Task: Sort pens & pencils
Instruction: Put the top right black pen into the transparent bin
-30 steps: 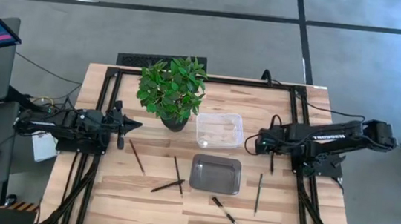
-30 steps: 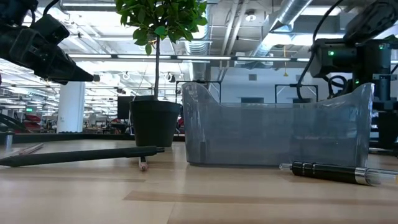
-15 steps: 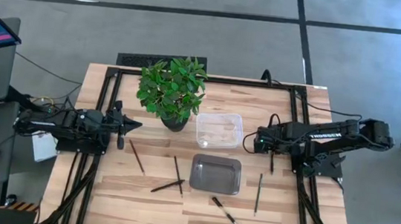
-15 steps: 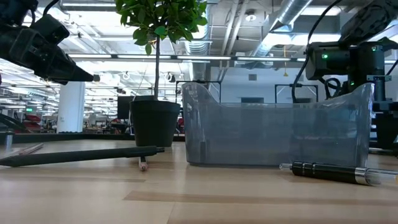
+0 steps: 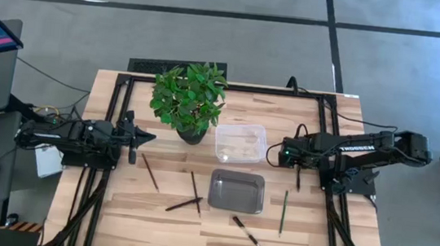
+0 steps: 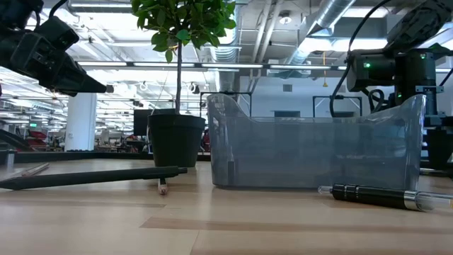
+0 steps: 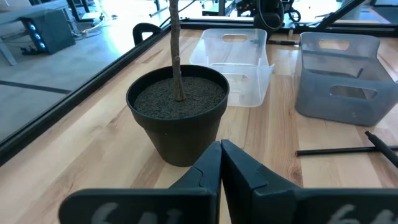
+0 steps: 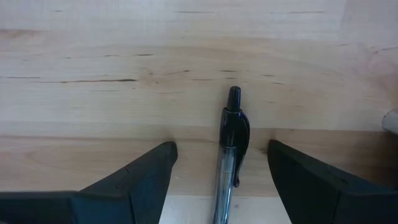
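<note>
Pen (image 8: 229, 158) on table between spread right pincer (image 8: 221, 163) fingers.

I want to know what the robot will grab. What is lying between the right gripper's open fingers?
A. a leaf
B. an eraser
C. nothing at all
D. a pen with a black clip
D: the right wrist view shows a pen with a black clip and clear barrel lying on the wooden table between the spread fingers of the right gripper, not yet touched.

Black pen (image 6: 375, 197) beside grey bin (image 6: 315, 152) (possibly touching).
</note>
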Controlling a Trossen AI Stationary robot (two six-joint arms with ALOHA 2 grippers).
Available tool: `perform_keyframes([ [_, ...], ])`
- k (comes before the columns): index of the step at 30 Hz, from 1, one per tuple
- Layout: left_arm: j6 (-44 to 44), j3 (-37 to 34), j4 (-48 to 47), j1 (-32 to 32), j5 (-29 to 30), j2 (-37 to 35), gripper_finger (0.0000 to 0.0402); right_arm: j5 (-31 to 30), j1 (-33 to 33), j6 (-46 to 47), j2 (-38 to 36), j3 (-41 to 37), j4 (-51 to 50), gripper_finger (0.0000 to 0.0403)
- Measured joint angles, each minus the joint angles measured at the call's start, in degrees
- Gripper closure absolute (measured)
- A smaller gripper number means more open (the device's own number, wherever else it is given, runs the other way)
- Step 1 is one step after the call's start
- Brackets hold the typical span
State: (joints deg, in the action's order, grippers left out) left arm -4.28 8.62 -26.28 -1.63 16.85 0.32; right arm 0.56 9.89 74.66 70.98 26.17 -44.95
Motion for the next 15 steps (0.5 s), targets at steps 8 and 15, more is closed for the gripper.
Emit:
perform_keyframes([
  [8,0.4,0.0,0.0,0.0,0.0,0.0,0.0401,0.0,0.0,-0.1,0.2,0.4,0.0,0.0117],
  [15,0.6,0.0,0.0,0.0,0.0,0.0,0.0401,-0.2,0.0,-0.1,0.2,0.7,0.2,0.0144],
])
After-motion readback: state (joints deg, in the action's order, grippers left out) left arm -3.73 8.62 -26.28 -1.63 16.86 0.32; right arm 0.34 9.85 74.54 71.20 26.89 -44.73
